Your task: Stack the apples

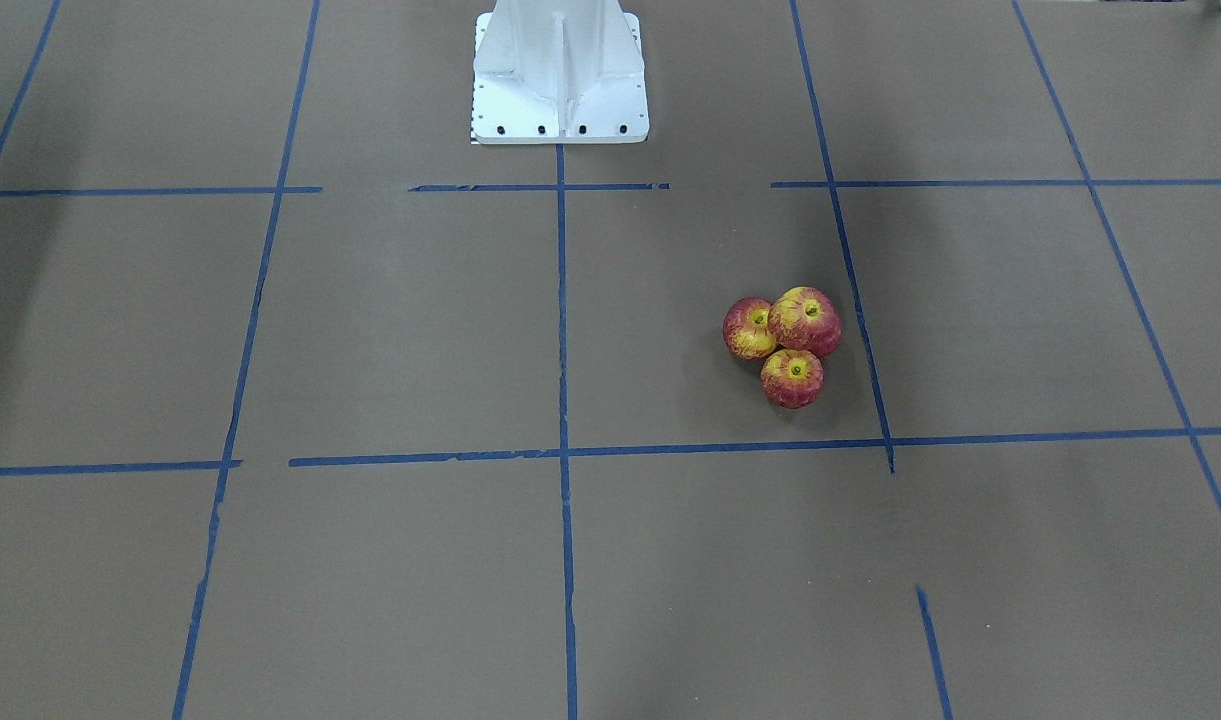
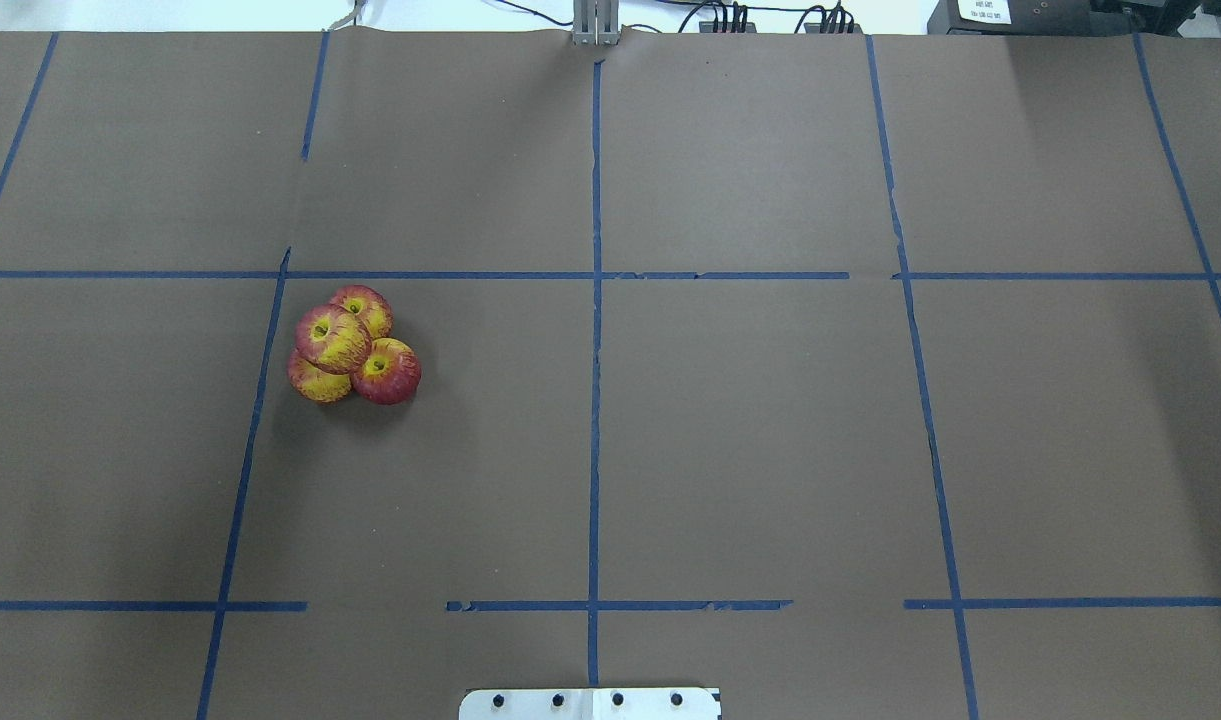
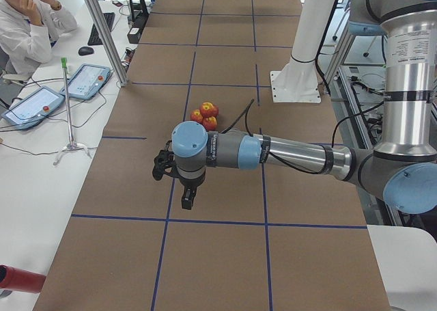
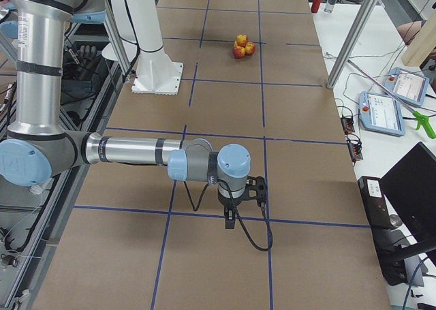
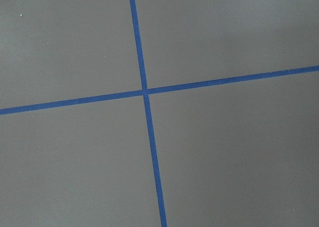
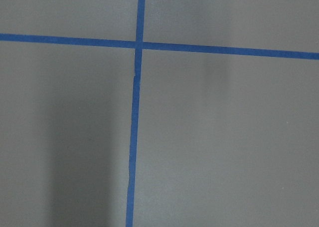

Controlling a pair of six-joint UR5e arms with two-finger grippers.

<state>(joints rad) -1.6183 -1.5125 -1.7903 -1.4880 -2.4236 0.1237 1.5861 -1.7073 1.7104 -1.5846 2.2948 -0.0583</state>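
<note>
While both arms reach out low over the far ends of the tabletop (image 2: 770,450), the apples (image 2: 353,343) sit in one tight cluster on the robot's left half. They lie in the middle row of squares marked by the blue tape lines (image 2: 595,400), in the square just left of the centre line and close to its outer left line.

From overhead, four apples show. Three rest on the brown paper, touching one another: the far apple (image 2: 367,305), the inner apple (image 2: 388,372) and the outer apple (image 2: 316,382). The top apple (image 2: 330,338) sits on them, stem dimple up, leaning a little toward the outer side. From the front only three show, with the top apple covering the fourth.

The left arm (image 3: 287,154) stretches out level over the end of the tabletop on the robot's left, well apart from the apples. The left fingers (image 3: 186,200) point down above the paper near a tape line. They appear only from the side, so I cannot tell whether they are spread or pressed together.

The right arm (image 4: 129,150) is held the same way at the opposite end. The right fingers (image 4: 229,219) hang over a tape crossing, and I cannot tell how they stand either. Each wrist camera sees only brown paper and crossing tape.

The white base (image 1: 560,70) stands at the robot's edge, on the centre line.
</note>
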